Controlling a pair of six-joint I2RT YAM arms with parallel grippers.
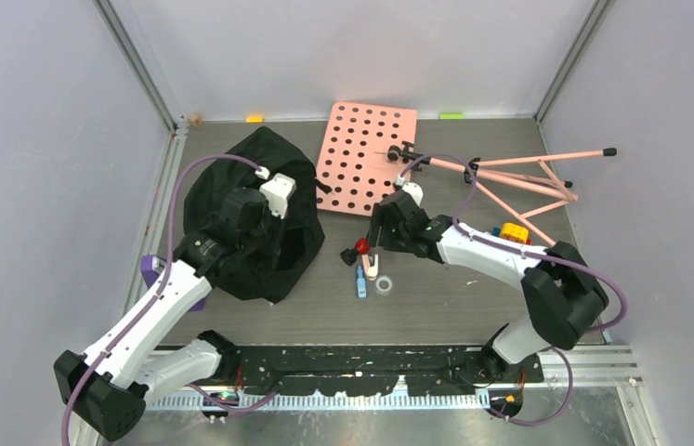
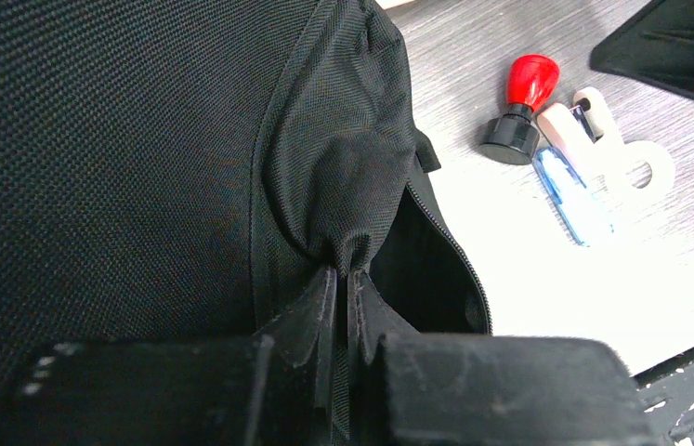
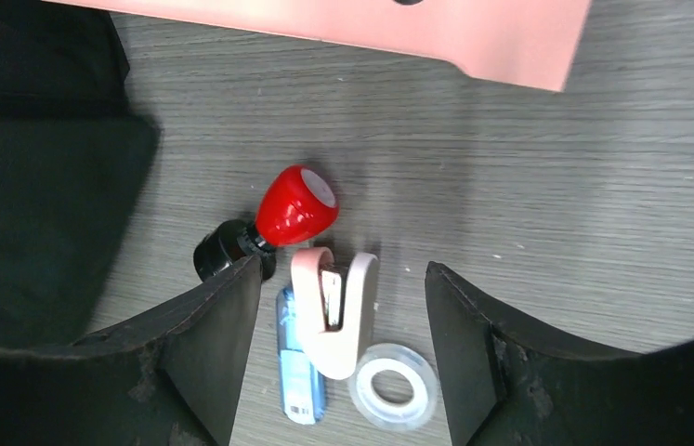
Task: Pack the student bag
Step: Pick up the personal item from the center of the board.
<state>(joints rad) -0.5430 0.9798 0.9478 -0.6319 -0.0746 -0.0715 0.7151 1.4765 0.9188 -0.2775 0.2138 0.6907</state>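
Left gripper (image 2: 341, 283): I have it clamped tight on a fold of the student bag (image 2: 120, 139) beside the zip opening; the bag spreads to its left. Right gripper (image 3: 343, 271): fingers spread wide, holding nothing, hanging over the red-knobbed stamp (image 3: 296, 206), pink tape dispenser (image 3: 352, 334) and tape ring (image 3: 360, 388).

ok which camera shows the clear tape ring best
Right wrist: the tape ring lies close, sharp and whole. Left wrist shows it overexposed, blending into the glare; top external shows it only as a tiny ring.
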